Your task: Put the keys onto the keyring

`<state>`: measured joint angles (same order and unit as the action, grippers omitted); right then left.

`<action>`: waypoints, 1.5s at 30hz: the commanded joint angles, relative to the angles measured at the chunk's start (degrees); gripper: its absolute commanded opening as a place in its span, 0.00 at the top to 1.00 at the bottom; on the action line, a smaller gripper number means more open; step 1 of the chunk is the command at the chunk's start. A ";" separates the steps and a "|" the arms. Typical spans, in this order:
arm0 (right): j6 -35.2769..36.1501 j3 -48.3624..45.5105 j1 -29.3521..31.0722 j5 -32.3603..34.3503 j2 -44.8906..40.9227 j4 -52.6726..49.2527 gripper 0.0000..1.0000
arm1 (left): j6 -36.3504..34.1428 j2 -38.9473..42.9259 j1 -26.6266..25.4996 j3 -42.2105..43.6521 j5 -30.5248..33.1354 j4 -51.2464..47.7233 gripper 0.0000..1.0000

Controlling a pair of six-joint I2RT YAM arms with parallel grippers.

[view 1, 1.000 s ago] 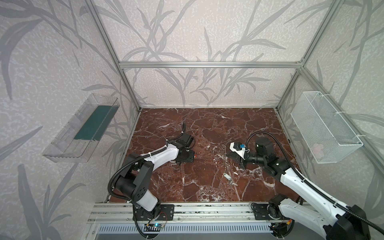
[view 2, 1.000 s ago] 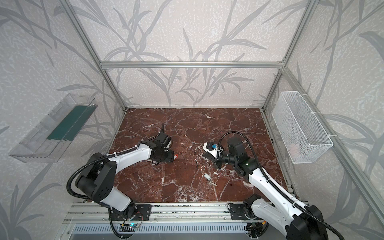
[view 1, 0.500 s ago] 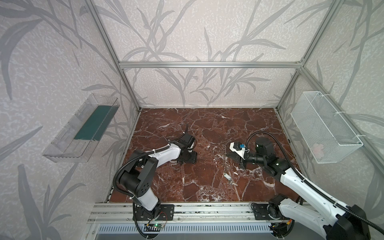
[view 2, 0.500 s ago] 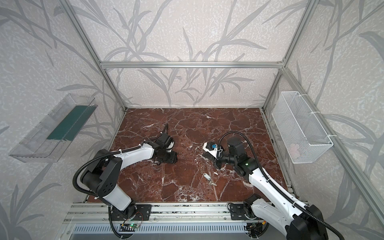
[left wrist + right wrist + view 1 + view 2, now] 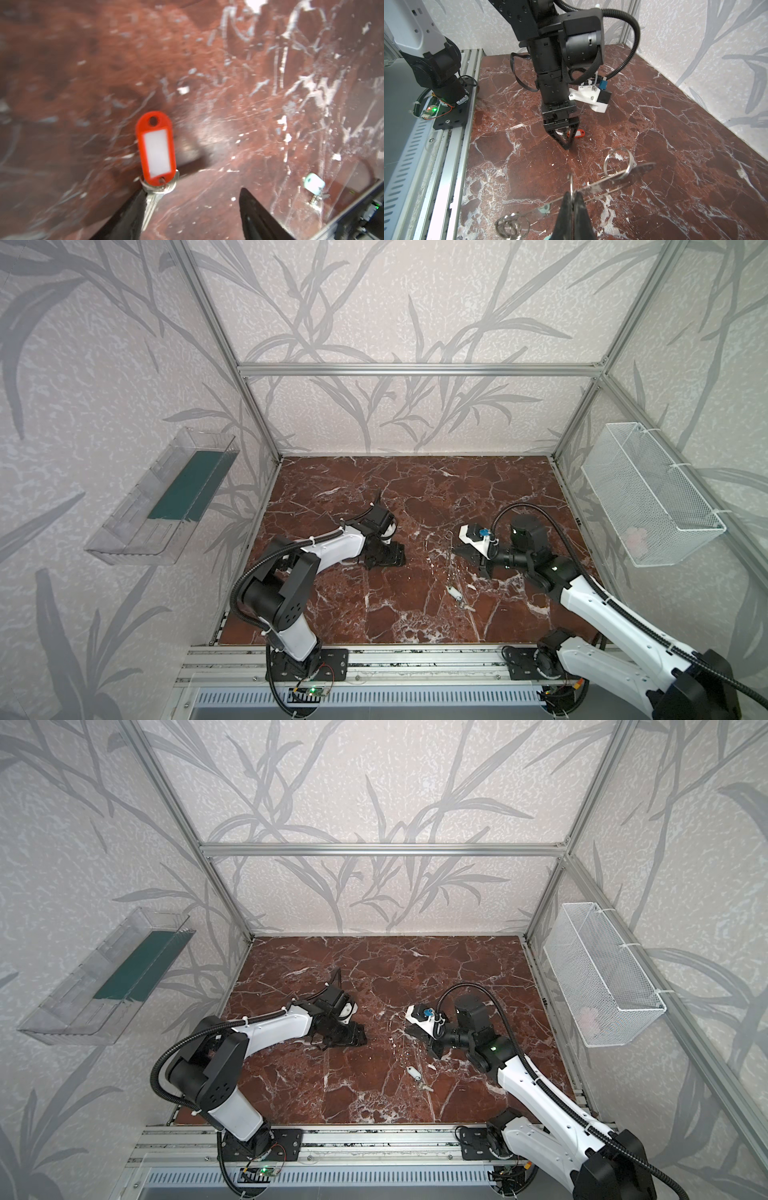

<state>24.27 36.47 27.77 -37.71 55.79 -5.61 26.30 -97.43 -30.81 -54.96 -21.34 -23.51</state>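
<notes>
Red-brown marble tabletop (image 5: 415, 489), walled enclosure. A clear tray (image 5: 137, 531) is fixed to the left wall and a white wire basket (image 5: 623, 489) to the right wall, both well away from the work.

Both arms reach in over the middle of the marble, tips near each other but apart.

Right gripper (image 5: 572, 193): fingers pinched tight together on the keyring (image 5: 612, 178). The plate is seen almost edge-on and runs crosswise just past the fingertips. Split rings (image 5: 630, 161) hang through it, and one thin ring stands up from between the fingertips. Cannot tell if the plate's far end touches the marble.

Left gripper (image 5: 192, 190): low over the marble, jaws spread wide, gripping nothing. Red-tag key (image 5: 155, 149) lies flat on the table, its blade right against the inner edge of one finger (image 5: 128, 218), tag pointing away past the tip. In both top views the gripper body hides this key.

White-tag key (image 5: 455, 593) lies loose on the marble between the arms, toward the front rail, near the right gripper but clear of both.
</notes>
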 commanded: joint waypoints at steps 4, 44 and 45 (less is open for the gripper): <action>0.79 -0.04 0.19 0.27 0.44 -0.47 1.00 | -2.53 -3.45 -2.73 -4.32 -2.68 -4.90 0.26; 2.80 1.24 0.17 2.12 1.64 -4.13 1.00 | -81.85 -2.23 1.17 -4.36 2.28 -3.21 0.52; 2.71 1.36 0.14 2.13 1.88 -4.09 1.00 | -82.85 -2.81 1.36 -5.05 2.55 -4.64 0.54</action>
<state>26.50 36.47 27.77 -35.79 57.82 -9.13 -51.64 -98.98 -30.00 -57.82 -16.67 -25.69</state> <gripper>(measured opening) 0.045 0.475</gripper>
